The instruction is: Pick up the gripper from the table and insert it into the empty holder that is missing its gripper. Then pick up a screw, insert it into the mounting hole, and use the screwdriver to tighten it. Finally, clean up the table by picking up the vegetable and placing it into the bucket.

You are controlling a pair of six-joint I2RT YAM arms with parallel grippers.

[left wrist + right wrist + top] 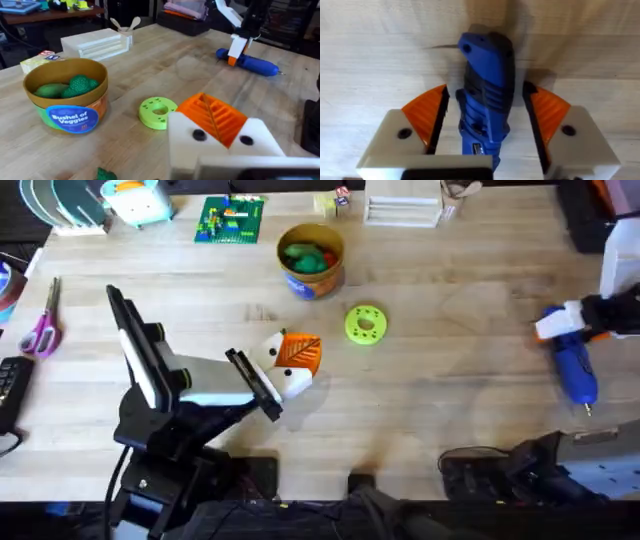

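Observation:
The blue screwdriver point(577, 375) lies on the table point(450, 410) at the far right, its metal tip toward the front edge. My right gripper point(572, 335) is open, an orange-padded white finger on each side of the handle point(485, 65) with small gaps. My left gripper point(295, 358) hovers mid-table, its white fingers point(257, 137) close together with the orange ribbed pads meeting. Behind it stands the tan bucket point(312, 260) with green toy vegetables inside. In the left wrist view, a dark green leafy piece point(105, 174) lies on the table in front of the bucket point(67, 95), cut off by the frame.
A lime-green round disc point(365, 323) lies between the bucket and the left gripper. Pink-handled scissors point(40, 330) are at the left edge. A green brick plate point(230, 220) and a white box point(402, 210) sit along the back.

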